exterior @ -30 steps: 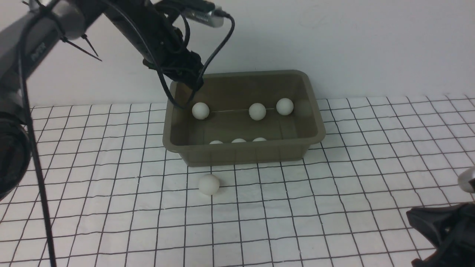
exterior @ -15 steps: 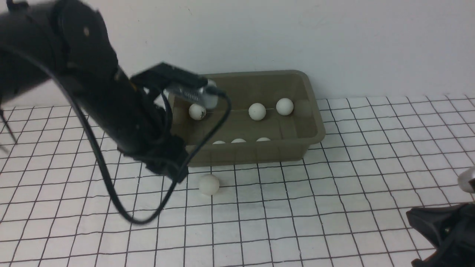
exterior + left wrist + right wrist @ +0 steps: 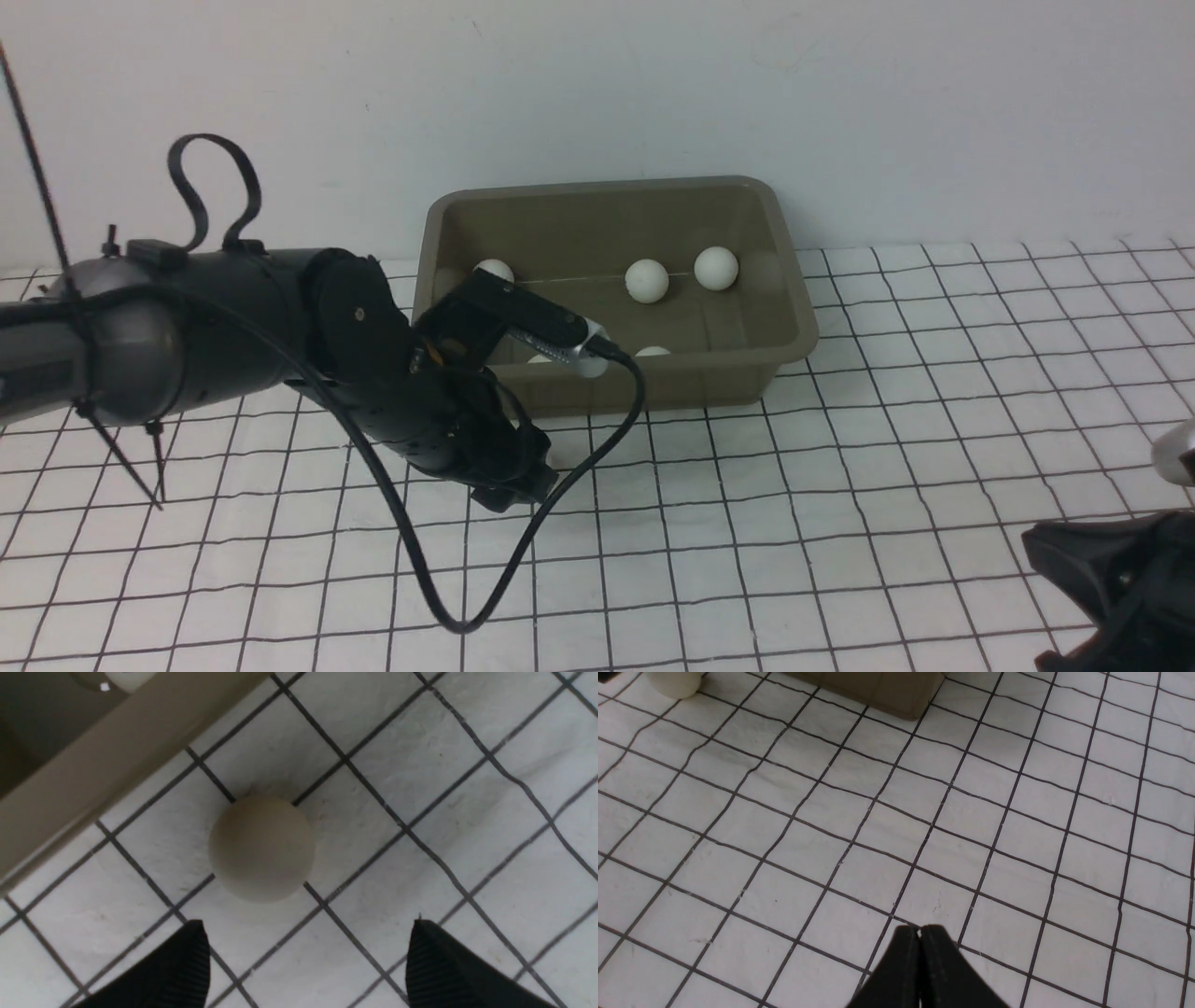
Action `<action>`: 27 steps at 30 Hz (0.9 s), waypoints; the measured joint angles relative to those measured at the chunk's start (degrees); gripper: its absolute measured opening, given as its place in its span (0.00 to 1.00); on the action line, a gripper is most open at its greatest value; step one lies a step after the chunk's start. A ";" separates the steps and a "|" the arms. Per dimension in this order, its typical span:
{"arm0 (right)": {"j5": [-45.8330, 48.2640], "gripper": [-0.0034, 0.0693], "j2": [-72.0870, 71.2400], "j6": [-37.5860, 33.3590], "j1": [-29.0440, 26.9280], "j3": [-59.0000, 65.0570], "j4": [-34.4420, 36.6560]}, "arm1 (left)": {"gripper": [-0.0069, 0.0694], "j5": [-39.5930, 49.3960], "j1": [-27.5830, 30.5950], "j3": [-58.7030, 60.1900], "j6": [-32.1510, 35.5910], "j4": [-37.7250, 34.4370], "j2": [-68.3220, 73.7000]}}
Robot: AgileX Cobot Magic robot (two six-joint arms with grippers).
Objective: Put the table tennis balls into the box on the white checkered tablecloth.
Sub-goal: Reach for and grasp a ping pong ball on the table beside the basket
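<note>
Spotted one ball (image 3: 261, 848) loose on the cloth (image 3: 467, 788), just beside the box (image 3: 93, 765) wall. Found it straight ahead of the left gripper (image 3: 307, 926), with jaws spread wide, touching nothing, and the ball a shade nearer one tip. Round, so no axis to line up. Caught the right gripper (image 3: 920, 929) pinched together, empty, well apart. Judged the left nearer by far: reach forward, then squeeze.
</note>
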 joint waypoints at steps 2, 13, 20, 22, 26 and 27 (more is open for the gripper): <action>0.00 0.02 0.00 0.00 0.00 0.00 0.00 | 0.76 -0.45 0.00 -1.28 0.00 0.07 1.78; 0.00 0.02 0.00 0.00 0.00 0.00 0.00 | 0.76 -1.30 0.00 -7.40 0.40 0.18 8.32; 0.00 0.02 0.00 0.00 0.00 0.00 0.00 | 0.76 -1.35 0.00 -7.62 0.44 1.29 10.53; 0.00 0.02 0.00 0.00 0.00 0.00 0.00 | 0.76 -1.54 0.00 -7.62 0.44 1.43 11.45; 0.00 0.02 0.00 0.00 0.00 0.00 0.00 | 0.72 -1.78 0.00 -7.62 0.18 1.43 12.53; 0.00 0.02 0.00 0.00 0.00 0.00 0.00 | 0.70 -1.84 0.00 -7.62 0.18 1.43 12.65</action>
